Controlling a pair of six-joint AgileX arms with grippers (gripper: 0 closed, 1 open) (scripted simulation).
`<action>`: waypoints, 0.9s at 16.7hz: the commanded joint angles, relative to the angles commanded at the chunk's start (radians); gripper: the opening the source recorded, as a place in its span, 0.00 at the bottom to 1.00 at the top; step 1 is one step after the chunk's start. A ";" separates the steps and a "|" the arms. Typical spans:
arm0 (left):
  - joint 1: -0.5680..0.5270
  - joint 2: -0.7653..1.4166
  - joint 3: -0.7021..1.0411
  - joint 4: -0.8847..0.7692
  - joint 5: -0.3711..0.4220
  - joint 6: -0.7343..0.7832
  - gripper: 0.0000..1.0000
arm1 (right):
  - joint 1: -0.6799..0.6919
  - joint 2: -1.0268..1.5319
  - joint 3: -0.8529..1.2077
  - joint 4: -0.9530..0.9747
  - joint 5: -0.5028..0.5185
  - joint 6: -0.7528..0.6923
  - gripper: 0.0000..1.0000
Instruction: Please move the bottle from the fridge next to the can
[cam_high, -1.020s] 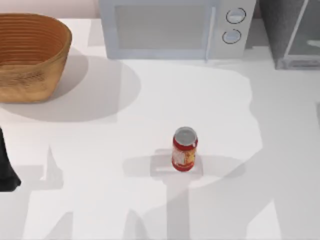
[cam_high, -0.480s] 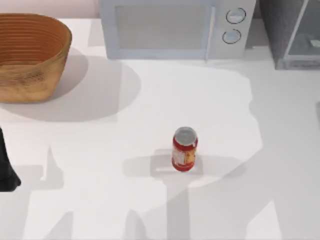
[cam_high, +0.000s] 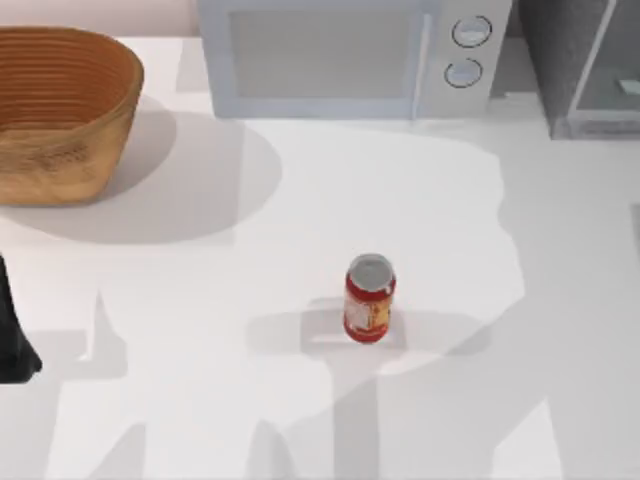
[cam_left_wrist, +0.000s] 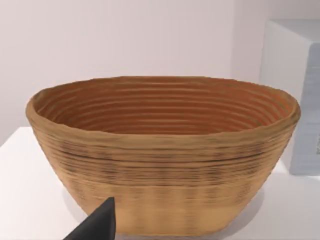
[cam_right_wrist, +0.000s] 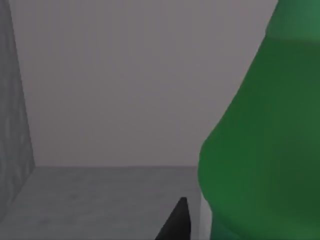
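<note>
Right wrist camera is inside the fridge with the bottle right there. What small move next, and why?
Probably ease the right arm a little further in and across, so the pincer straddles the bottle. It stands on the grey fridge floor, close by, with one fingertip beside its body, no grip visible. The can waits on the table. The left arm sits parked at the left edge.

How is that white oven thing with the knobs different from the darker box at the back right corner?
The microwave is pale, while the fridge is dark grey. The microwave has two round knobs beside its door; the fridge has none in sight, only a glass door in a light metal frame. The microwave stands near the middle of the table's back edge, the fridge at the right corner. Both are boxy with windowed doors.
</note>
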 joint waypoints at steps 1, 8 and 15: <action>0.000 0.000 0.000 0.000 0.000 0.000 1.00 | 0.000 -0.013 0.003 -0.012 0.000 0.001 0.00; 0.000 0.000 0.000 0.000 0.000 0.000 1.00 | 0.000 -0.118 0.030 -0.150 -0.001 0.001 0.00; 0.000 0.000 0.000 0.000 0.000 0.000 1.00 | -0.013 -0.168 -0.044 -0.117 -0.008 0.004 0.00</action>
